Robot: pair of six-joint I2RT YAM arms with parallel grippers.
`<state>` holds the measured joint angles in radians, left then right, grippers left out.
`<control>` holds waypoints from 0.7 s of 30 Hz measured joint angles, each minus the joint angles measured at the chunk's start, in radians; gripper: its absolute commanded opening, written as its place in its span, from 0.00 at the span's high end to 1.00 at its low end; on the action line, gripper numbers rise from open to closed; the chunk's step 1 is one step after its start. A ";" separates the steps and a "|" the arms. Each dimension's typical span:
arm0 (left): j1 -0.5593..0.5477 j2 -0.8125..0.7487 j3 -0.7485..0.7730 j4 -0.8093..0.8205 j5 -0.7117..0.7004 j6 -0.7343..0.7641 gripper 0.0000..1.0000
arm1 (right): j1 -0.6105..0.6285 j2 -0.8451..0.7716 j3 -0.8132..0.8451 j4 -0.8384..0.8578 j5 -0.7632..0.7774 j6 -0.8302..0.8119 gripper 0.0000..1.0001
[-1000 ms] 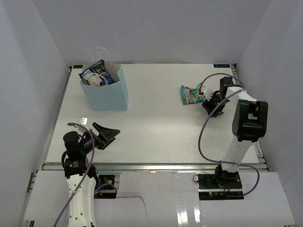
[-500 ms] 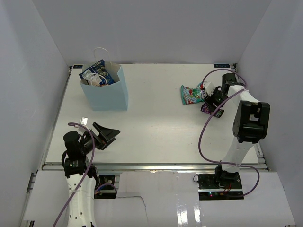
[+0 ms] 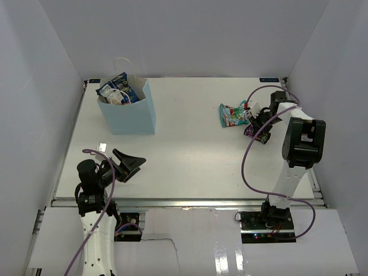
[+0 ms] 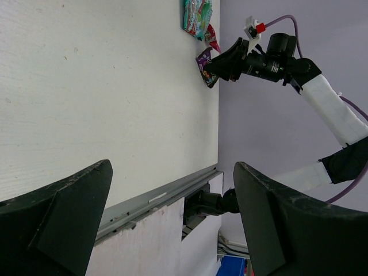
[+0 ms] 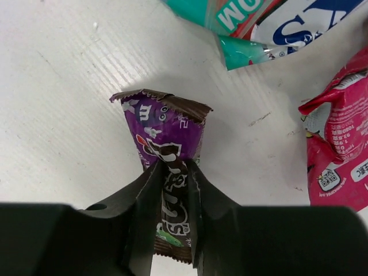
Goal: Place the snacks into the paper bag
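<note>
Ok so left to right: the left gripper [image 3: 129, 163] hangs low over the near-left part of the tabletop [image 3: 190, 155]. Its jaws are spread wide with nothing between them. Just beyond it, on the far side, is one tiny pale tag-like thing [image 3: 102, 147]; I can't make out what it is.

At the far left stands the one paper bag [image 3: 131, 115], upright, with a white cord handle sticking up. A blue-white bag [image 3: 118, 87] pokes out of the top. There's more stuff jumbled in with it, but I can't get a clean count from above.

Over on the far right I count three packets out on the tabletop. One is the teal-red candy bag [image 3: 232, 114], lying flat and crumpled. Another is the small dark purple candy pack [image 5: 164, 129], just beside it on the right and a bit nearer. The third is a pinkish-red one. The right gripper [image 5: 172, 178] has its jaws pinched tight onto the lower end of that purple pack. Can't tell if the pack is touching the tabletop or lifted off it.
</note>
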<state>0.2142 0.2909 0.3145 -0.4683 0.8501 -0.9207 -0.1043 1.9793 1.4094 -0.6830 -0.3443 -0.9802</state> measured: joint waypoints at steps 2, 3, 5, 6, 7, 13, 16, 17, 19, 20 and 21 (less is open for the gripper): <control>0.000 0.000 0.000 0.000 0.000 0.000 0.04 | -0.008 -0.003 0.000 -0.011 -0.031 -0.001 0.82; 0.000 0.000 0.000 0.000 0.000 0.000 0.04 | -0.010 -0.009 -0.002 -0.018 -0.046 -0.003 0.85; 0.000 0.000 0.000 -0.001 0.000 0.000 0.04 | -0.018 -0.039 -0.026 -0.031 -0.094 -0.016 0.87; 0.000 0.000 0.000 -0.001 0.000 0.000 0.04 | -0.020 -0.059 -0.039 -0.044 -0.118 -0.022 0.89; 0.000 -0.001 0.000 -0.001 0.000 0.000 0.04 | -0.021 -0.083 -0.053 -0.061 -0.153 -0.027 0.90; 0.000 -0.002 0.000 -0.002 0.000 0.008 0.04 | 0.013 -0.259 -0.070 -0.157 -0.397 -0.021 0.92; 0.000 -0.001 0.001 -0.002 0.002 0.015 0.04 | 0.090 -0.327 -0.045 -0.154 -0.491 0.026 0.92; 0.000 0.000 0.002 -0.003 0.003 0.018 0.04 | 0.130 -0.338 -0.026 -0.147 -0.508 0.053 0.92; 0.000 0.001 0.008 -0.004 0.005 0.022 0.04 | 0.239 -0.350 0.022 -0.087 -0.529 0.122 0.92; 0.000 0.001 0.013 -0.005 0.006 0.023 0.04 | 0.290 -0.350 0.049 -0.049 -0.533 0.158 0.92; 0.000 0.001 0.019 -0.007 0.008 0.026 0.04 | 0.347 -0.347 0.082 -0.012 -0.524 0.201 0.92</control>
<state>0.2138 0.2916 0.3336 -0.4755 0.8577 -0.8948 0.2424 1.6321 1.4910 -0.6952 -0.8684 -0.7788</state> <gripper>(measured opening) 0.962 0.084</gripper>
